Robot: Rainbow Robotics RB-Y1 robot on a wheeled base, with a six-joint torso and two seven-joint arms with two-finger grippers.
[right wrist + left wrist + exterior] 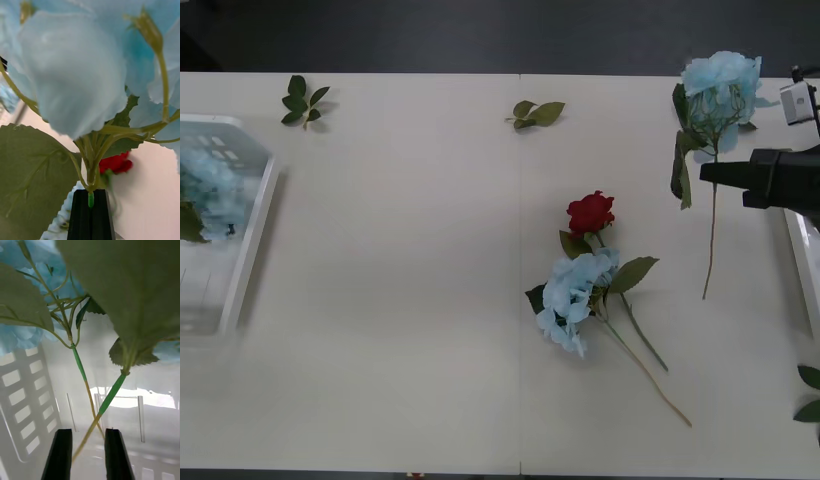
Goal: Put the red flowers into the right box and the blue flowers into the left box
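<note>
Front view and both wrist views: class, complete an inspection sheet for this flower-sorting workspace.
Surface: white table.
Job's things: two blue flowers in the left box; third blue flower lies against a red flower mid-table; right box at the table's edge.
Clutter: three leaf sprigs.
Grippers: right gripper shut on the fourth blue flower by its stem; left gripper open over the left box.
Cables: nothing seen.
Surroundings: dark floor.

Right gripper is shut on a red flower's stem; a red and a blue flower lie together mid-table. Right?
Not quite: the right gripper is shut on a blue flower by its stem, as the right wrist view shows. The mid-table pair is as you say.
</note>
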